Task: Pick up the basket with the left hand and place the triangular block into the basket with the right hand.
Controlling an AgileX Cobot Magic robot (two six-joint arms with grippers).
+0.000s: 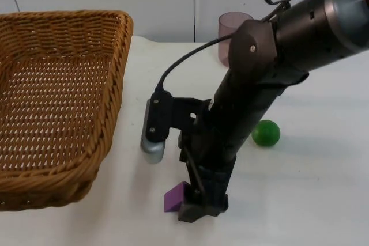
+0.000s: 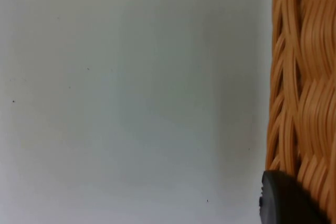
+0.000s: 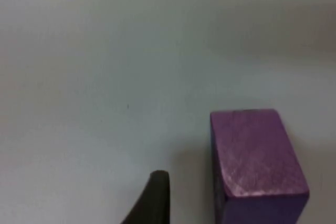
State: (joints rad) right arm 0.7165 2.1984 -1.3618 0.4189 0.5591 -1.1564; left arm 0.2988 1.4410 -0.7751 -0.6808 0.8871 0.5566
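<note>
One purple block [image 1: 174, 197] is lying on the white desk [image 1: 311, 200], near the front edge, just beside the right gripper [image 1: 199, 203]; in the right wrist view the block [image 3: 257, 163] is showing a flat rectangular face, so its triangular form cannot be confirmed from here. A black fingertip [image 3: 152, 200] is standing to one side of the block with desk showing between them, which suggests the jaws are set wide around or beside it; whether a second finger is bracketing the far side cannot be told.

One wicker basket [image 1: 55, 102] is sitting at the desk's left side, well apart from the block. In the left wrist view its woven wall [image 2: 304, 77] is running alongside a black fingertip [image 2: 286, 200] of the left gripper, which is touching or almost touching the rim; whether that gripper is clamping the basket cannot be told.

Progress, as a judgement: the basket is perhaps being gripped but whether it is lifted is unclear; the block is not yet grasped, and closing, lifting, carrying and releasing into the basket are all remaining.

Pose: the right arm is reaching down and forward from the upper right, its forearm steeply inclined, wrist pointing at the desk.

Other items: one green ball [image 1: 266, 133] beside the right arm; one translucent purple cup [image 1: 233, 34] at the partition wall
</note>
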